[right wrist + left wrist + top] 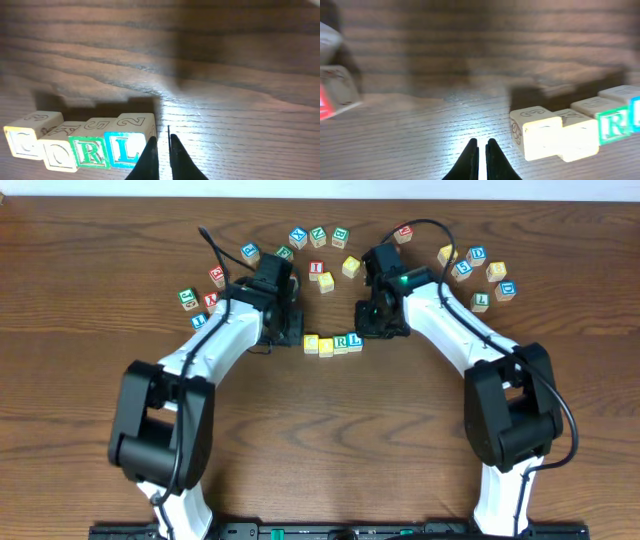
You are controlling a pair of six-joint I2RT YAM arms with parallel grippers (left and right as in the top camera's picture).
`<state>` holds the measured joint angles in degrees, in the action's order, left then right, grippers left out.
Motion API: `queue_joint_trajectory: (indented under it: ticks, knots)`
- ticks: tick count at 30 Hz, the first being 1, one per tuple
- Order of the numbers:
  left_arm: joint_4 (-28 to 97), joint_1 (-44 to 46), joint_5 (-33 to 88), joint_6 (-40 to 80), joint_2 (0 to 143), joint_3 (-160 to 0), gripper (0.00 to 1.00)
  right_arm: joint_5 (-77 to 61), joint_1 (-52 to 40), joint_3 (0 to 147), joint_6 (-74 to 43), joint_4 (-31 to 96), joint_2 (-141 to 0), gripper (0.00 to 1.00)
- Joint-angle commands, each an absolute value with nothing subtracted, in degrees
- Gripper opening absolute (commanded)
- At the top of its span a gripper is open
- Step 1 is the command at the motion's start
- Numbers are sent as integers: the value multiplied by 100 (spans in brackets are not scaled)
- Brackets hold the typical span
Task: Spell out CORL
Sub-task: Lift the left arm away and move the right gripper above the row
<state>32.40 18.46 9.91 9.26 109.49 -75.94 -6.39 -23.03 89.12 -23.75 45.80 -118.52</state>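
CORL cubes point(333, 342) are sitting touching in a row at overhead frame centre on the desk point(330, 440), apparently spelled complete, so the left jaws and right jaws are flanking it, pinched together, empty.

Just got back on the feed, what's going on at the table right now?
Four cubes sit in a row between the two arms, reading C, O, R, L in the right wrist view. The left gripper is shut and empty near the C cube. The right gripper is shut and empty close beside the L cube. The other letter cubes lie scattered farther back. The word looks spelled.
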Motion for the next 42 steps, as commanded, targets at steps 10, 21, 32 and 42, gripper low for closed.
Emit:
queue_joint_trajectory:
  ticks: [10, 21, 32, 42]
  knots:
    - [3437, 843, 189, 799, 9035, -7612, 8, -814, -2768, 8919, -1907, 4587, -10973, 5]
    - [3684, 222, 191, 799, 8733, -7609, 8, -788, -3750, 8912, -2381, 4644, -11655, 1]
    - [3691, 222, 191, 801, 8735, -7609, 8, -178, -4018, 8910, -2423, 4762, -11815, 1]
    - [3728, 222, 191, 799, 8735, -7609, 8, 3, -4056, 8901, -2532, 4584, -12263, 1]
